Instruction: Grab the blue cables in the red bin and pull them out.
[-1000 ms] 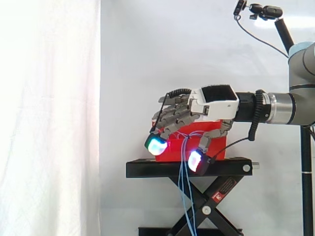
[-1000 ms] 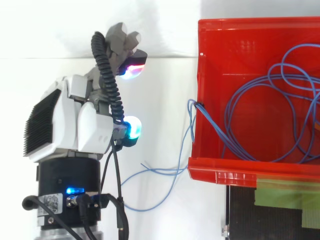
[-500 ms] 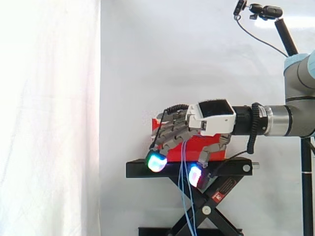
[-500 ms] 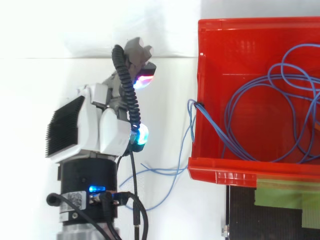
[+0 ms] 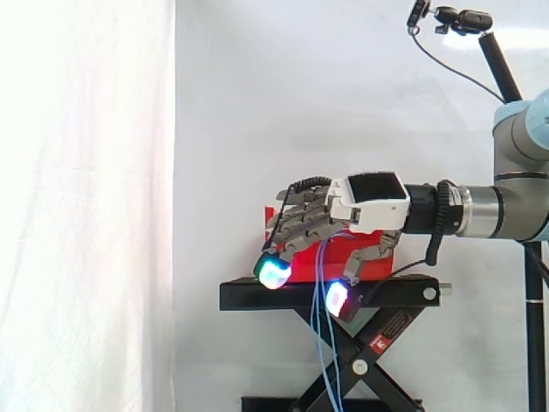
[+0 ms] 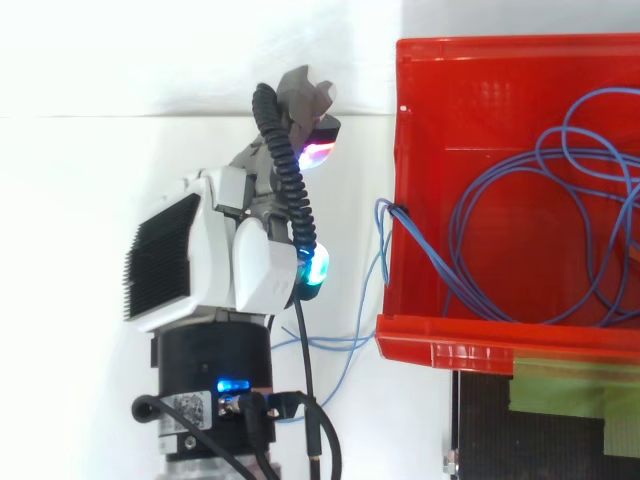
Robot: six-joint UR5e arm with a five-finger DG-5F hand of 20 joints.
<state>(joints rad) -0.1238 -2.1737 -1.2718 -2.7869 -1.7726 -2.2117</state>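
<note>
Before the white curtain (image 5: 86, 206): open room lies left of the black stand (image 5: 257, 294) and above the arm (image 5: 497, 210) in the side view.
Black stand: one, scissor type. Its flat top carries the red bin (image 6: 480, 338), and bare top edge shows on both sides of the bin.
Arm: one. It enters level from the side view's right edge, with the wrist at about the height of the bin's rim.
Red bin: one, open-topped. In the top view its left wall faces the hand (image 6: 250, 265), with a strip of clear white ground between them.
Hand: one, outside the bin and near its left wall, not touching it. The back is up, and the fingers slope down and away from the arm.
Fingers: loosely bent and spread from the thumb, closed on nothing. A cyan pad (image 5: 273, 273) sits at the stand's top edge, and the thumb pad (image 5: 336, 298) sits lower.
Blue cables (image 6: 520, 200): several strands; the exact count cannot be told. The loops lie inside the bin. One bundle crosses the left wall and hangs outside, dropping past the stand's front. It is apart from the thumb pad at the wall, and contact lower down cannot be told.
</note>
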